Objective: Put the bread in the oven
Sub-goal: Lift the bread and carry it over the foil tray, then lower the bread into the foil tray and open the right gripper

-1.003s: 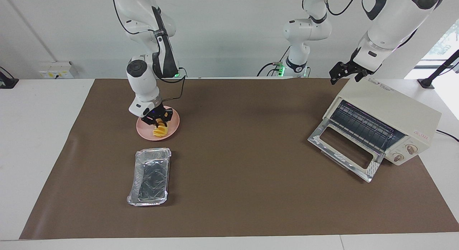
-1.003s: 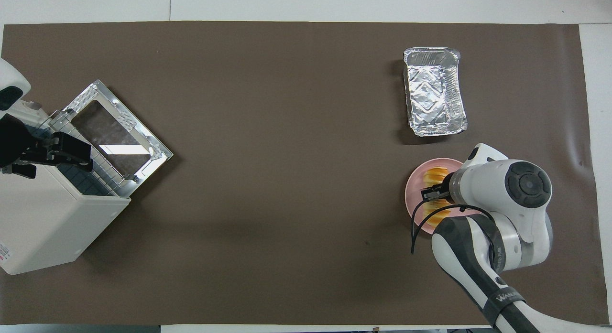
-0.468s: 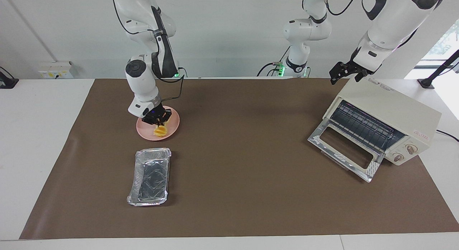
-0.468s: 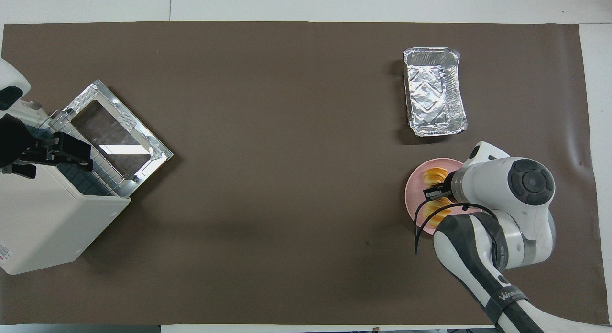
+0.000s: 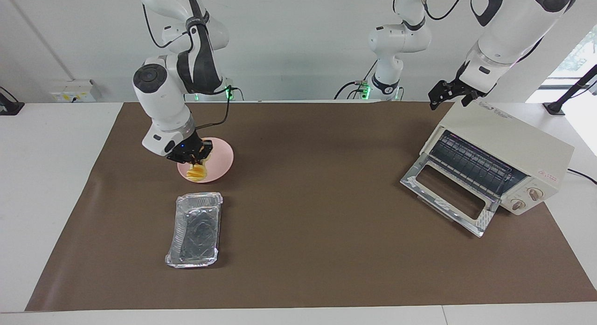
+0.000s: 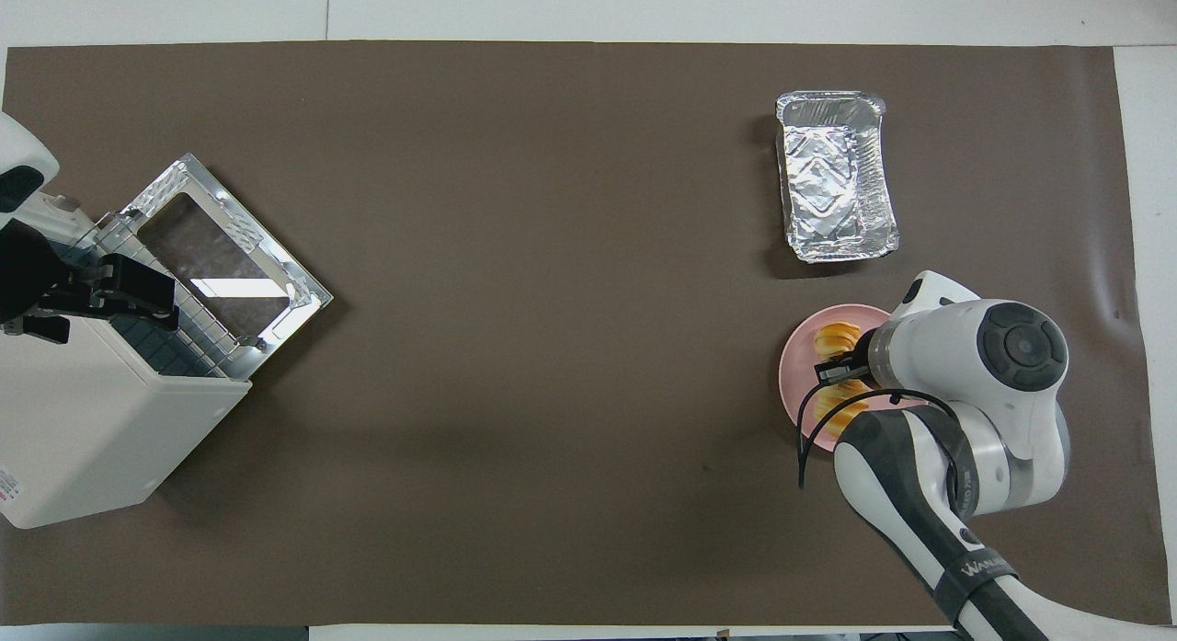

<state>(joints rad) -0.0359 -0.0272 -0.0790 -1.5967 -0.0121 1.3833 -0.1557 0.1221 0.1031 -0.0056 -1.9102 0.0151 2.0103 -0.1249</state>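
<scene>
Right gripper [image 5: 193,158] clamped on bread [image 5: 196,172] over pink plate [image 5: 220,160], foil tray [image 5: 195,229] farther out; left gripper [image 5: 448,95] open above oven [image 5: 501,150].

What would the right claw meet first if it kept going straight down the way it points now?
The right claw points down, shut on the bread. Going on, the bread would likely press into the pink plate directly beneath it, then the table. How high the bread hangs above the plate is unclear.
</scene>
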